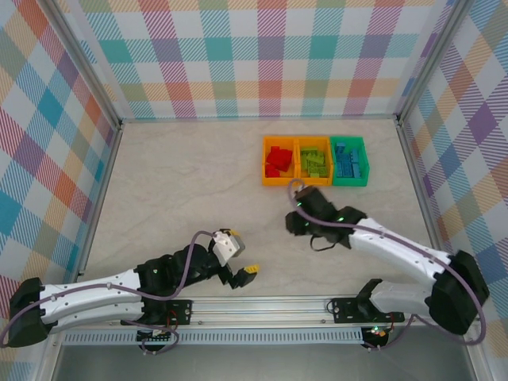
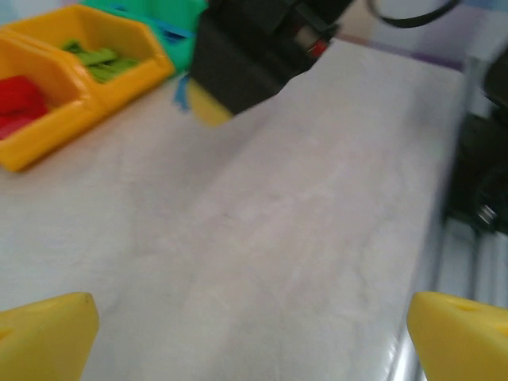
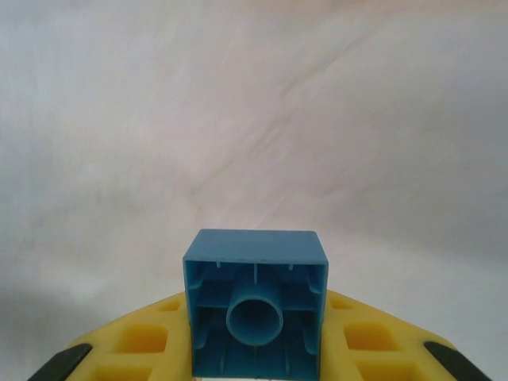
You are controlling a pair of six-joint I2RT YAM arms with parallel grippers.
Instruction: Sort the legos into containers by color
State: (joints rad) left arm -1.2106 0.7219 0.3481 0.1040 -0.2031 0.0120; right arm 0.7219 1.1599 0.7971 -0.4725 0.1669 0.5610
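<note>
**1. Status.** The right gripper (image 3: 255,353) has its jaws closed on one blue brick (image 3: 255,302). In the wrist view the brick sits square between the yellow fingers (image 3: 111,361), hollow underside toward the camera. In the top view this gripper is well above the table (image 1: 175,182), on the near side of the bins and close to them. The brick is clear of the surface.

**2. Other arm.** The left gripper (image 1: 242,276) has its jaws wide open and nothing between them. It is near the front edge, well apart from the bins.

**3. Destination.** The green bin (image 1: 349,182), at the right end of the row, holds the blue bricks. The middle bin (image 1: 313,182) holds green ones and the end bin (image 1: 278,182) holds red ones; both are orange.

**4. Procedure, as I judge it.** The step in hand is carry and release.
- I lift straight up first, until the brick is above rim height.
- I travel away from the bases and to the right, and I avoid a low pass over the middle bin.
- I hold the closing force steady and move smoothly, because the grip is on smooth side walls.
- I centre over the green bin before opening.
- I release low over the pile, so the brick cannot bounce into the neighbouring bin.
- I keep the left arm out of the path.
</note>
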